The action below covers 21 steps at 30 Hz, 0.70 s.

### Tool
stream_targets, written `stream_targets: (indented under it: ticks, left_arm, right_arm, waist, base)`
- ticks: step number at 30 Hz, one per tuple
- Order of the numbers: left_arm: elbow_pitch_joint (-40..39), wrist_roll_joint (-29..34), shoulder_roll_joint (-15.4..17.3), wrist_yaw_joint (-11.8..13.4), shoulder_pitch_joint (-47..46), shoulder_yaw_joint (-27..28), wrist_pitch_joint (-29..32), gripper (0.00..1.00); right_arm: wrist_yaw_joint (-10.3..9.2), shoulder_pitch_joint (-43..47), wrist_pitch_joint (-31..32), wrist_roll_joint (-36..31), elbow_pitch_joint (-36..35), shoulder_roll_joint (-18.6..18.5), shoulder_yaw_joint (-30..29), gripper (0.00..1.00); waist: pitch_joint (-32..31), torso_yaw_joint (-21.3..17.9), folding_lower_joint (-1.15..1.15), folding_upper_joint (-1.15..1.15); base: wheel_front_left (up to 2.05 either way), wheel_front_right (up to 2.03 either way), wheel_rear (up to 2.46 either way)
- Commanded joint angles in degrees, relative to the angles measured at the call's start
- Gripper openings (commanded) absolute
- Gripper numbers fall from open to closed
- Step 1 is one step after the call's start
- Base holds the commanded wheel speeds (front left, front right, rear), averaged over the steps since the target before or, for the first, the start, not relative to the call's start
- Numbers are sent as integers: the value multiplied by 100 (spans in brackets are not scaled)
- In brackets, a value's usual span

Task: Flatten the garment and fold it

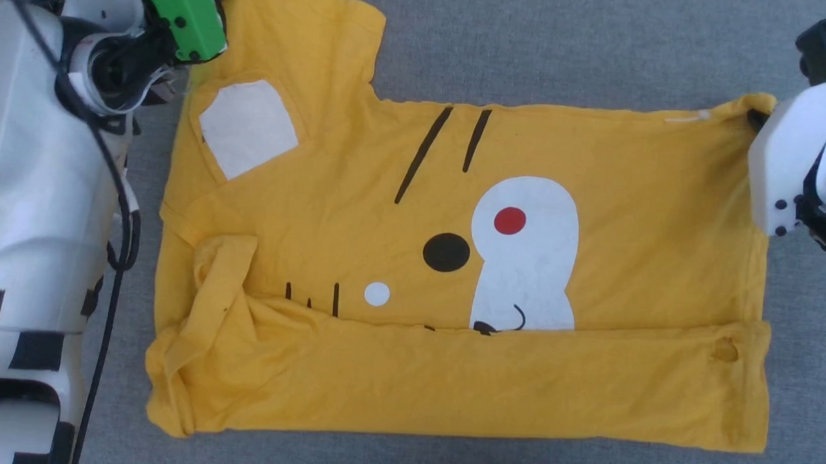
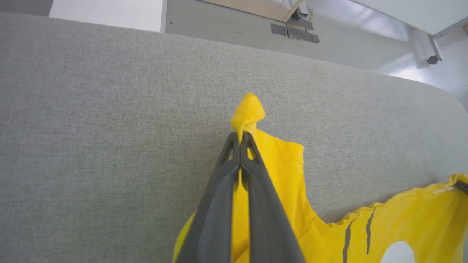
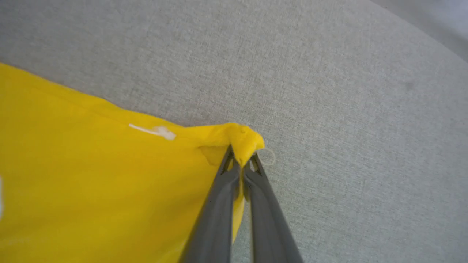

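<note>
Our left gripper (image 2: 240,138) is pinched tight on a bunched tip of the garment (image 1: 394,375), at the end of the far sleeve. Our right gripper (image 3: 241,162) is clamped the same way on the garment's far right corner, where the cloth puckers into a small knob. Between the two grips the yellow T-shirt lies spread, print up, on the grey cloth-covered table (image 1: 564,45). Its near edge is folded over the bottom of the white patch (image 1: 525,263), and the near left sleeve is crumpled. From the head, we see our left arm's green housing (image 1: 180,14) overlapping the far sleeve, and a black cable (image 1: 98,362) hanging beside the garment's left edge. Past the table's far edge lies a grey floor (image 2: 226,31) with a wooden board (image 2: 256,7).
</note>
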Motion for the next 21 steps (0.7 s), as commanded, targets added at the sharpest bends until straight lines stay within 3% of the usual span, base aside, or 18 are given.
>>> stream_targets:
  ticks: [1,6,11,21]
  left_arm:
    - [-56,-73,34,-76,160,80,-115,0]
    - [-363,-366,189,-298,745,368,-429,0]
    - [-882,-524,409,-350,1625,589,-683,0]
    - [-2117,-860,410,58,3545,973,-1026,0]
  right_arm:
    - [-9,73,-157,58,14,51,-63,0]
    - [-9,446,-658,154,-39,125,-244,0]
    - [-9,1006,-1000,245,-107,239,-545,0]
    - [-9,2051,-1425,314,-82,637,-869,0]
  waist:
    - [-307,22,0,0]
    - [-919,88,0,0]
    - [-1432,168,0,0]
    - [-1962,239,0,0]
  base:
    - [0,0,0]
    - [0,0,0]
    - [0,0,0]
    - [0,0,0]
